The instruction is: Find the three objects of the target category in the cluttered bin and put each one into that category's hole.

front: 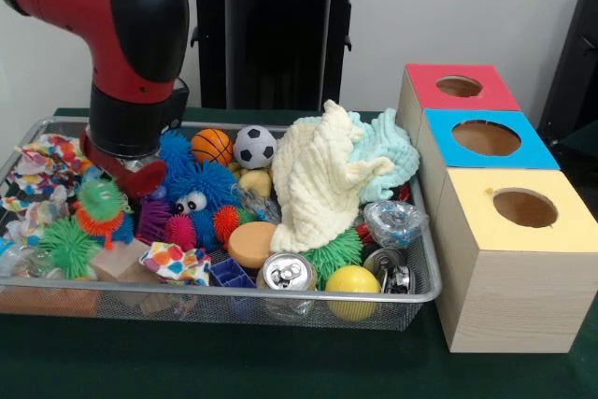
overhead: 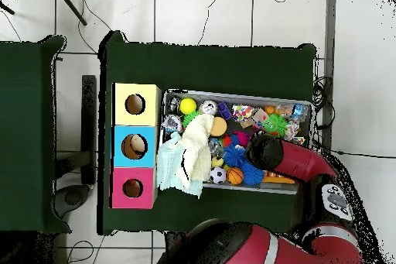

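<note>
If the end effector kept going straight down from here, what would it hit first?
Probably the blue spiky toy with googly eyes or the orange-and-green spiky ball beside it; the end effector is mostly hidden by the arm, so depth is uncertain.

One camera sits low and close at the table's edge, facing the wire bin (front: 425, 273) and the row of three wooden boxes (front: 512, 259) at a downward slant, with the red arm (front: 112, 35) entering from the upper left. The other hangs high above, looking straight down, far enough to take in the whole green table (overhead: 232, 63) and tiled floor (overhead: 201, 13) around it. Both share the bin (overhead: 236, 94), the boxes (overhead: 136, 146) and the arm (overhead: 298, 160), turned half round between them
</note>
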You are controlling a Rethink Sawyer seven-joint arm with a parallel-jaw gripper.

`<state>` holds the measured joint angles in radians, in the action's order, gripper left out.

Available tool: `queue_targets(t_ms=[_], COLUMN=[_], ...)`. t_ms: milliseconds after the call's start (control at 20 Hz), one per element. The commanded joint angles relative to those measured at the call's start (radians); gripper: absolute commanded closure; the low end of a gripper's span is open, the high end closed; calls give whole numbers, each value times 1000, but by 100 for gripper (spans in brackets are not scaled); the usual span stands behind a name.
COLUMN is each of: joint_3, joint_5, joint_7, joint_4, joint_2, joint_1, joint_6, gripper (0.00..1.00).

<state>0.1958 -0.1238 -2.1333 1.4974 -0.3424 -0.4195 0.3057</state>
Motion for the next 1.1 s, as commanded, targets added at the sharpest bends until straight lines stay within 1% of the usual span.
queue_targets(t_ms=[50,150,250,400,550,700,850,1100], joint_3=[-58,-58,-60,-71,-89,-105,-109,-127], joint_5=[47,48,53,88,147,215,282,375], joint_7=[-108,-84,-93,-151,-221,-272,-299,-320], joint_4=[-30,-11,49,162,247,297,321,367], joint_2=[88,67,42,4,-23,-36,-36,-10], joint_1=[-46,-63,-67,-49,-16,18,53,86], joint_6=[46,90,88,80,75,76,77,-4], gripper=[0,0,0,0,0,0,0,0])
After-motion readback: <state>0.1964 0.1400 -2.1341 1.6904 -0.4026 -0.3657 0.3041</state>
